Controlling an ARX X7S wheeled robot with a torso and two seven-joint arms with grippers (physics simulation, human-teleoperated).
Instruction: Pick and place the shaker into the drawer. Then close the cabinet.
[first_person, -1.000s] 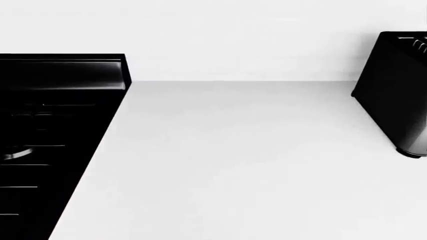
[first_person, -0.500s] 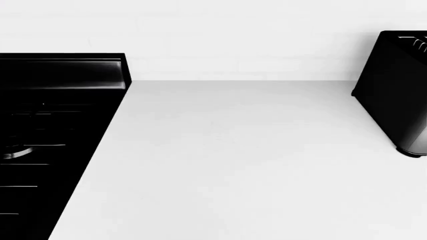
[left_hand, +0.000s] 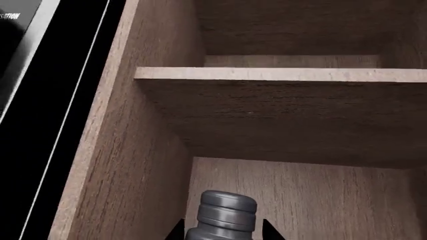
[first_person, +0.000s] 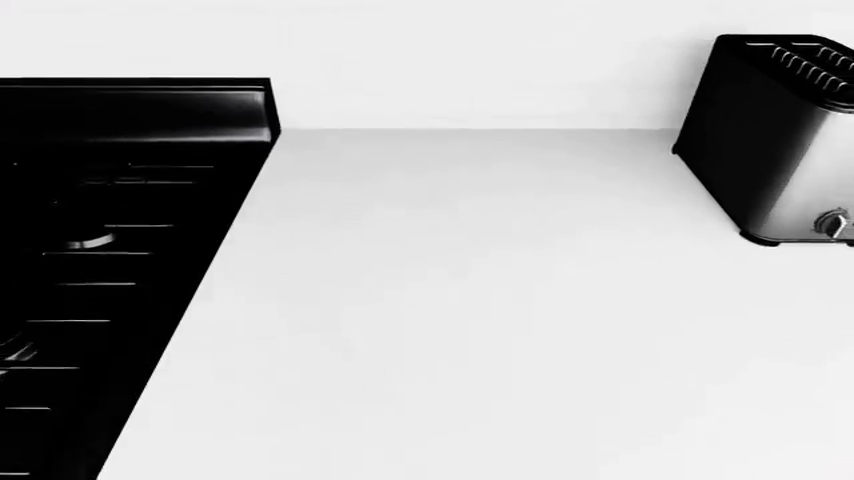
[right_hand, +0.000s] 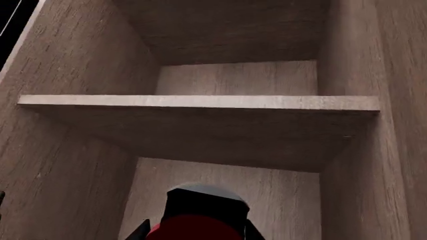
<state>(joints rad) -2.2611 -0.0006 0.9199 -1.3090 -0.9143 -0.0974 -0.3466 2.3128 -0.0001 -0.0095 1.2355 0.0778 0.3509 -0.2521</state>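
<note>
The head view now shows the toaster (first_person: 774, 140) higher and fuller, while the right tool (right_hand: 195, 231) pinches the red shaker (right_hand: 193, 227) below the cabinet shelf (right_hand: 200, 102), so placing seems near

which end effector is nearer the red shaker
Right. The small red cylindrical shaker sits between the right end effector's fingers; the left end effector holds a grey ribbed cylinder instead, with no shaker in its view.
</note>
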